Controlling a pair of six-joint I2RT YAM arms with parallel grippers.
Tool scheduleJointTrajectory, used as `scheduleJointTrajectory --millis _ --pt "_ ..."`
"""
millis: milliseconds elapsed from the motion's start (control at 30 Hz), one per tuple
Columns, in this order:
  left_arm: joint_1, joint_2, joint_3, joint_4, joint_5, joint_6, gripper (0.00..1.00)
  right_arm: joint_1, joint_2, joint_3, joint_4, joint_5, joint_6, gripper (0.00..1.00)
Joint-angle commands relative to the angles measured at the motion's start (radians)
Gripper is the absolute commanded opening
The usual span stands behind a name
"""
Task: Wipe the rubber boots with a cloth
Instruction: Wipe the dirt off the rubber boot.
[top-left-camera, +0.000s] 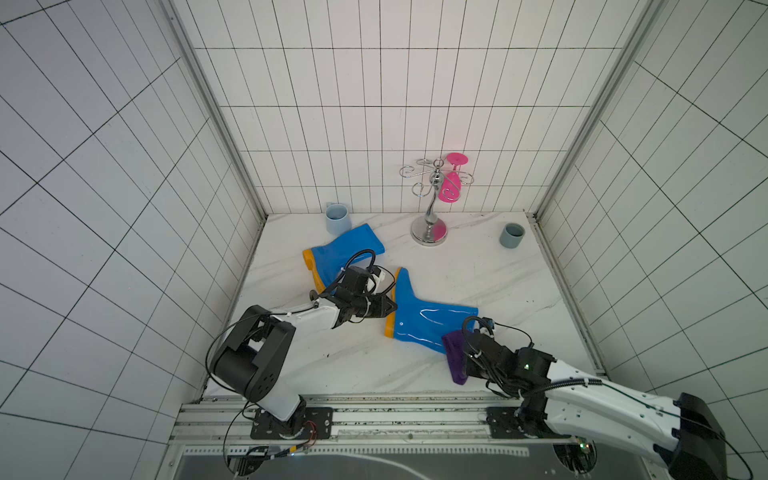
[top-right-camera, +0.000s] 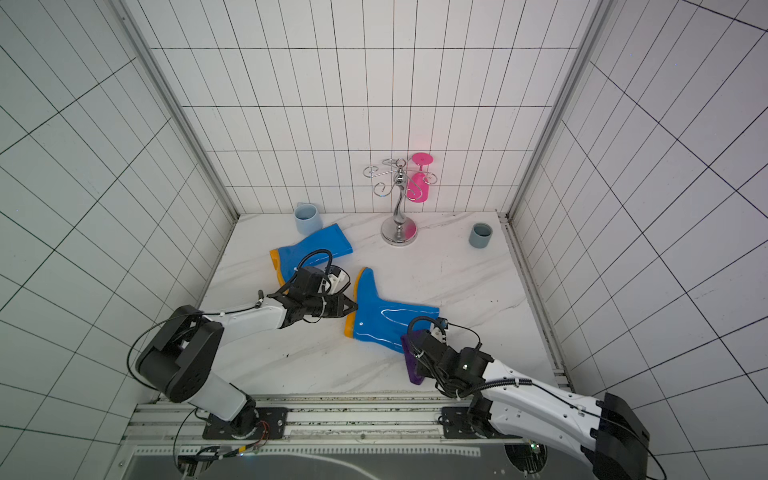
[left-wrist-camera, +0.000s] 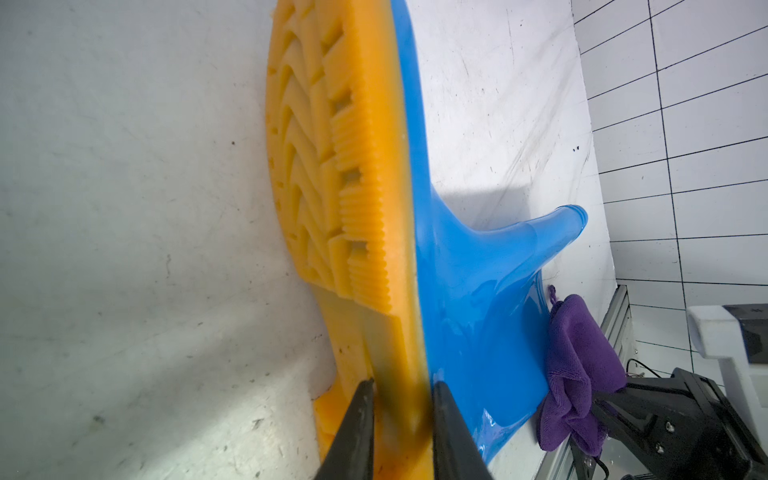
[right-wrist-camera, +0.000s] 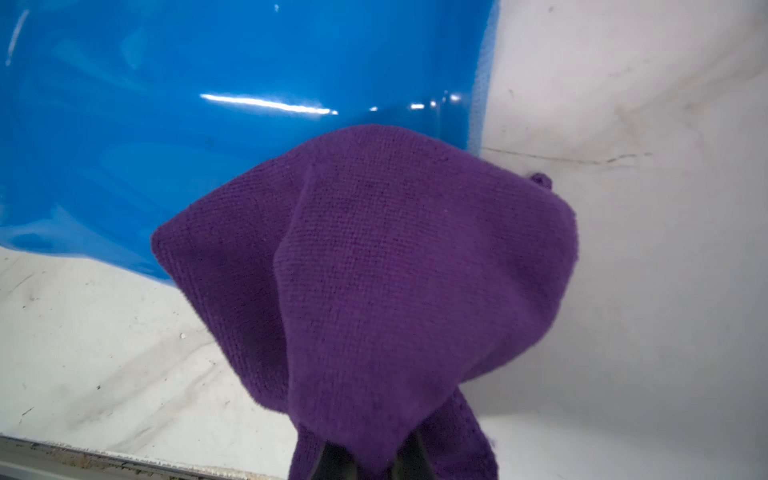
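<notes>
Near boot (top-left-camera: 432, 322) is laid on its side on the marble tabletop (top-left-camera: 478, 270). Its orange sole rim is pinched by the left gripper (left-wrist-camera: 401, 386). Cloth (top-left-camera: 455, 353) is clamped in the right gripper (right-wrist-camera: 370, 461), draped over its fingertips, and laid against this boot's shaft by the opening. Second boot (top-left-camera: 345, 249) is lying past the near boot's toe, apart from it and partly hidden by the left arm. Mug (top-left-camera: 336, 218), chrome stand (top-left-camera: 430, 230) with pink glass (top-left-camera: 451, 187), and grey cup (top-left-camera: 512, 235) are set farther behind, well apart.

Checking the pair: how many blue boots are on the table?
2. The far boot lies beside the pale blue mug; the near boot lies mid-table, sole gripped by the left hand. None seems hidden.
</notes>
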Motion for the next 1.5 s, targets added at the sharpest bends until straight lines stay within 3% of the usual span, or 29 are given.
scheduleJointTrajectory --millis 0,200,467,667,867,1167,1467 --pt "0.008 -0.008 -0.062 -0.11 -0.048 -0.023 0.22 -0.007 0.032 0.014 -0.102 0.069 0.052 0.0" --pt "0.007 -0.08 -0.141 -0.087 -0.058 -0.082 0.22 -0.017 0.183 0.234 0.0 0.134 -0.138 0.0" --pt "0.006 -0.134 -0.175 -0.075 -0.082 -0.118 0.22 -0.019 0.49 0.514 0.215 0.071 -0.359 0.0" --pt "0.007 -0.096 -0.161 -0.051 -0.079 -0.122 0.22 -0.017 0.633 0.58 0.355 -0.023 -0.394 0.0" --pt "0.007 -0.075 -0.15 -0.034 -0.083 -0.119 0.22 -0.018 0.746 0.522 0.444 -0.089 -0.383 0.0" --pt "0.018 -0.062 -0.146 -0.03 -0.074 -0.111 0.22 -0.134 0.478 0.207 0.32 -0.018 -0.293 0.0" --pt "0.041 -0.052 -0.161 -0.015 -0.061 -0.103 0.22 -0.266 0.309 0.078 0.111 0.026 -0.213 0.0"
